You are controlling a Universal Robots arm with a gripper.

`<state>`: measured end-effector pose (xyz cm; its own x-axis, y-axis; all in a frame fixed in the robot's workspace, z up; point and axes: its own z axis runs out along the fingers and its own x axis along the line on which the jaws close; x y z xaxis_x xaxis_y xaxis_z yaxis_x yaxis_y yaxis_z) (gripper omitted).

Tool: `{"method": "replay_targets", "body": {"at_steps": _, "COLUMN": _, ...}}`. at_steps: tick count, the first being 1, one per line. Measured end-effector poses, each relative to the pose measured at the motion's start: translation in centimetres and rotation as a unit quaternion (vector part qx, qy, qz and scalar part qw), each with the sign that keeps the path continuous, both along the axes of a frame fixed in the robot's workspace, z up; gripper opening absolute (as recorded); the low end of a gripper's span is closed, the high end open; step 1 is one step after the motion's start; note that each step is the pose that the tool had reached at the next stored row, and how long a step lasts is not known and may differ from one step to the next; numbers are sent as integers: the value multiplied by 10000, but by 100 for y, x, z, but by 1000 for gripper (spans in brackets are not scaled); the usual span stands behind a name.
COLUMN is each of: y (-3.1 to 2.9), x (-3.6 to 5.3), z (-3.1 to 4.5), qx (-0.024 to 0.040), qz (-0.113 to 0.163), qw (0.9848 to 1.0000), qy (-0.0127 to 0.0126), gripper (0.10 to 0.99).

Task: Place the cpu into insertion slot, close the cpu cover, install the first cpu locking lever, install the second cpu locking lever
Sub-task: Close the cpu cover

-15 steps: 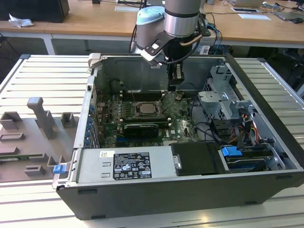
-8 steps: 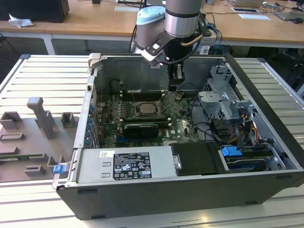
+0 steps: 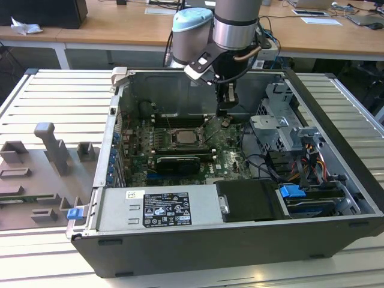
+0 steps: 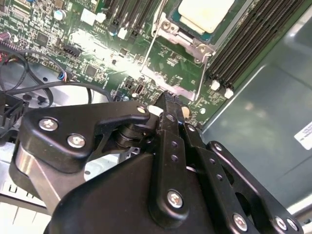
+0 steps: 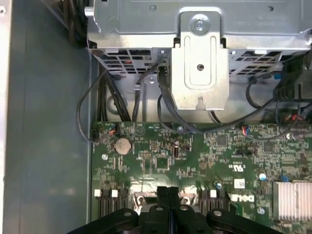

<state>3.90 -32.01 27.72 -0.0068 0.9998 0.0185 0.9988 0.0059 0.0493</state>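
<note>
The cpu point(image 3: 182, 137), a pale square chip, lies in the insertion slot point(image 3: 171, 140) on the green board inside the open computer case. In the second wrist view the cpu point(image 4: 204, 12) sits in the slot's frame point(image 4: 168, 27). The cpu cover point(image 4: 181, 93), a thin silver frame with a window, is swung up and open on the side toward my gripper. My gripper point(image 3: 223, 120) hangs just to the exterior view's right of the slot. Its black fingers point(image 4: 169, 112) are shut together at the cover's free edge point(image 5: 140, 198). I cannot tell whether they touch it.
A metal drive cage point(image 3: 282, 126) with black cables point(image 3: 264, 162) stands to the exterior view's right of my gripper. Black memory slots point(image 4: 243, 44) flank the socket. A dark card point(image 3: 178, 162) and the power supply point(image 3: 159, 207) lie nearer the front. A grey fixture plate point(image 3: 42, 174) sits outside the case.
</note>
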Motion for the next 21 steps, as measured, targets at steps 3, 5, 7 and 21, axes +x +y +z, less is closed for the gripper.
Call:
{"method": "replay_targets", "body": {"at_steps": 3, "y": 0, "x": 43, "z": -47, "qx": -1, "qz": 3, "qw": 10000, "qy": 0, "gripper": 106}}
{"method": "replay_targets", "body": {"at_steps": 5, "y": 0, "x": 55, "z": -61, "qx": -1, "qz": 4, "qw": 10000, "qy": 0, "gripper": 106}}
{"method": "replay_targets", "body": {"at_steps": 7, "y": 0, "x": 68, "z": -77, "qx": -2, "qz": 3, "qw": 10000, "qy": 0, "gripper": 106}}
{"method": "replay_targets", "body": {"at_steps": 21, "y": -1, "x": 110, "z": -281, "qx": -3, "qz": 4, "qw": 10000, "qy": 1, "gripper": 106}}
